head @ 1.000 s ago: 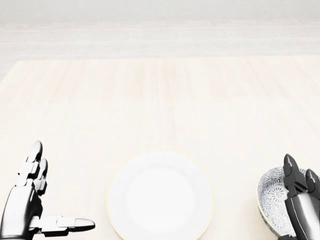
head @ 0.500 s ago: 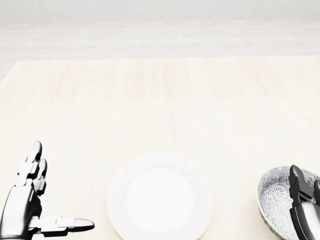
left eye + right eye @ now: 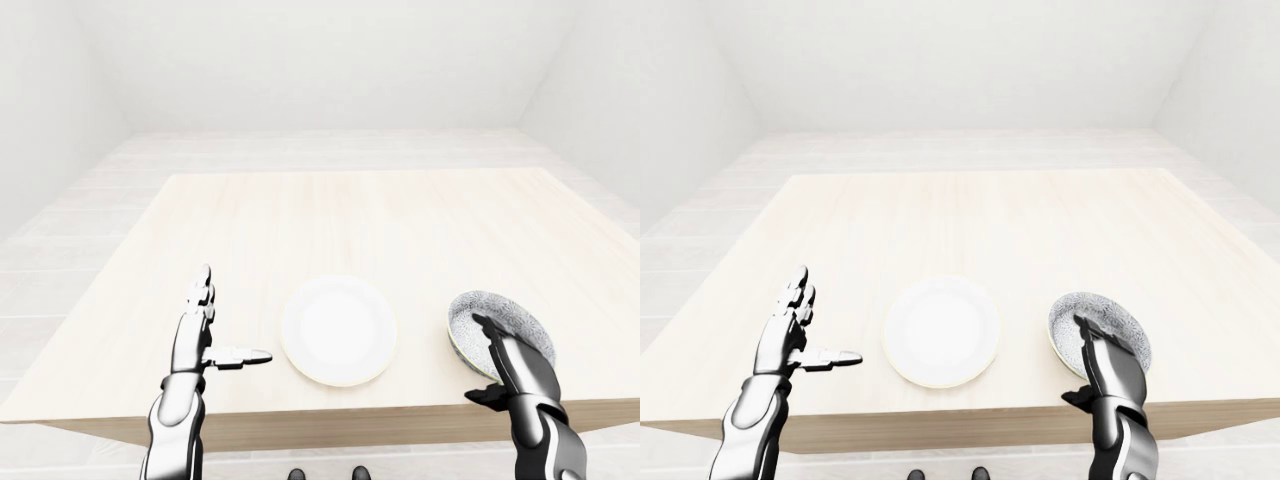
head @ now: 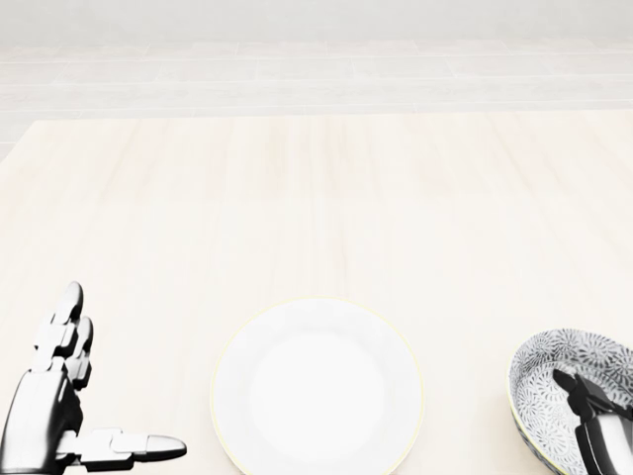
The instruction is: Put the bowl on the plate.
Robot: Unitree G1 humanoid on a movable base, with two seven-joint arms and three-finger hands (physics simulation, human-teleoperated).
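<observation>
My right hand (image 4: 598, 426) is nearer: fingers stretched over the 6 o'clock rim of the bowl (image 4: 549, 376), thumb apart, gripping nothing yet. The bowl sits at 3 o'clock from the plate (image 4: 316, 391); my left hand (image 4: 54, 416) hangs open and empty at 9

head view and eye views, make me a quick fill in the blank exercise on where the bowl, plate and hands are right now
1. In the head view the bowl sits to the ___ of the plate.
2. The bowl rests on the ___, not on the plate.
3. The right hand has its fingers over the ___.
4. The left hand, fingers open, holds ___.

Missing words: right; table; bowl; nothing.
</observation>
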